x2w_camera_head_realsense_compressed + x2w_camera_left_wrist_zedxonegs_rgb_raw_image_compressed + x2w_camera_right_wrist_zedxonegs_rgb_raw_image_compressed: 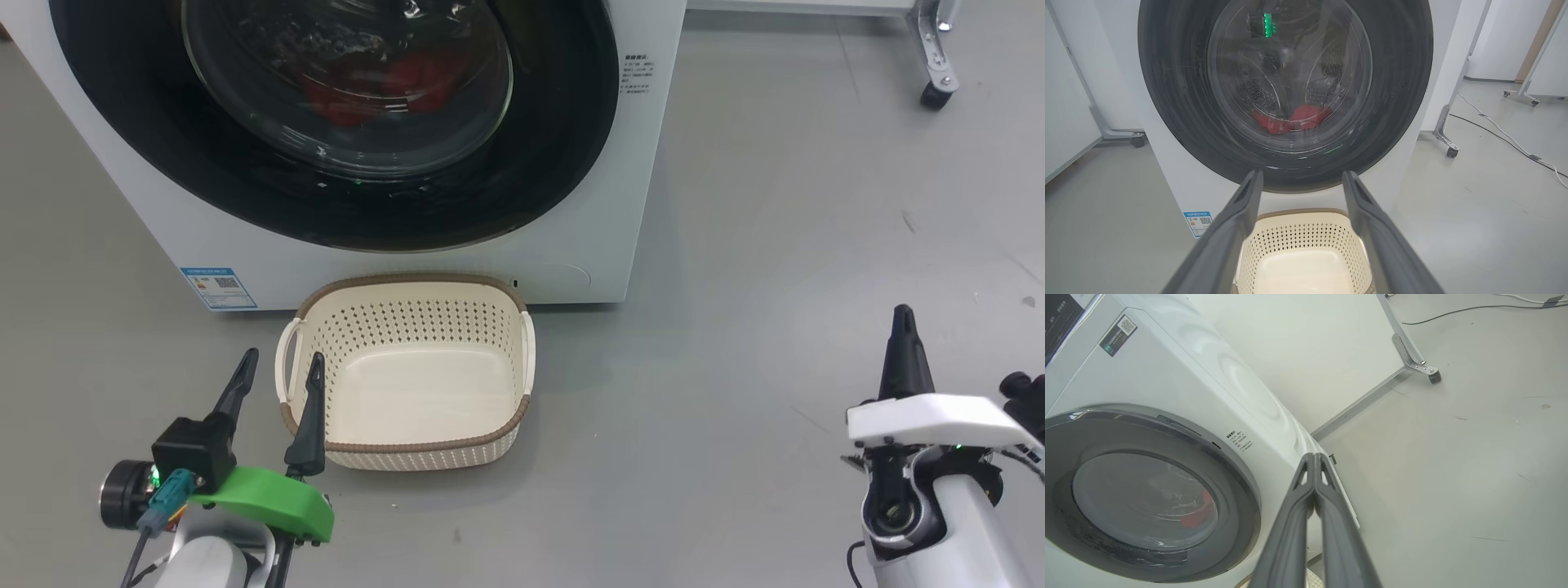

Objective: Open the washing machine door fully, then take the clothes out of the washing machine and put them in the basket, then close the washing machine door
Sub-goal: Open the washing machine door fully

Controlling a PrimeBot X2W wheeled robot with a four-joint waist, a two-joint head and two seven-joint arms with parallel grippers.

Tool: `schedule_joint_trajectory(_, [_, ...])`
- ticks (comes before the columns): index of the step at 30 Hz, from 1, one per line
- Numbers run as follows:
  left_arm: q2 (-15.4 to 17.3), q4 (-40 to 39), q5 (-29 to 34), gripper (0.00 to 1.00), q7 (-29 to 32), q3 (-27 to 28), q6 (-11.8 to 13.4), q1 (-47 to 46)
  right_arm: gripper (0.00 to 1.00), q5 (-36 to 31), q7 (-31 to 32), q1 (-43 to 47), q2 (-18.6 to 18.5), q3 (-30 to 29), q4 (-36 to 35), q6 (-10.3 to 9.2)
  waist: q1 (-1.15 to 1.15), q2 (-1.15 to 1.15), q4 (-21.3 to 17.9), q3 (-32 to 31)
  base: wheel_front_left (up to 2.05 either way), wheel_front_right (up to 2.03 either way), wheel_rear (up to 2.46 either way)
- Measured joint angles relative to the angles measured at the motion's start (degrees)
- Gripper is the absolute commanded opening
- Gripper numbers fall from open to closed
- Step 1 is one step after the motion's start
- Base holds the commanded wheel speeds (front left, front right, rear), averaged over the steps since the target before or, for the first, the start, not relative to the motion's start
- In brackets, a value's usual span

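The big round door with a shiny black rim and clear bowl window (343, 212) is shut on the big white washing machine (633, 188), at 12 o'clock in the head view. The soft red clothes (384, 86) lie low behind the glass. The small cream plastic basket with a brown rim (408, 282) sits empty on the grey floor (775, 245), at 6 o'clock from the door. Your left pincer (282, 356) is spread apart at the basket's 8 o'clock. Your right pincer (902, 327) is pressed together on nothing, at 4 o'clock. The door looks hard, smooth and slippery, so pull its outer edge, not the glass. The clothes look light and floppy; pinch a thick fold.
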Motion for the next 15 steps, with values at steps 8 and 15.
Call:
schedule_joint_trajectory(8, [-0.49, -1.14, 0.08, 1.00, -0.01, 0.02, -0.48, -2.58, 0.00, 21.17, 3.24, -6.52, -0.24, -1.29, 0.85, 0.47, 0.00, 0.00, 0.78, 3.16, 0.00, 0.00, 0.00])
schedule_joint_trajectory(15, [-0.66, -2.34, 0.76, 1.00, -0.01, -0.19, -1.25, -5.78, 0.00, 36.99, 7.79, -13.80, -0.46, -2.78, 2.16, 0.46, 0.00, 0.00, 1.96, 6.74, 0.00, 0.00, 0.00])
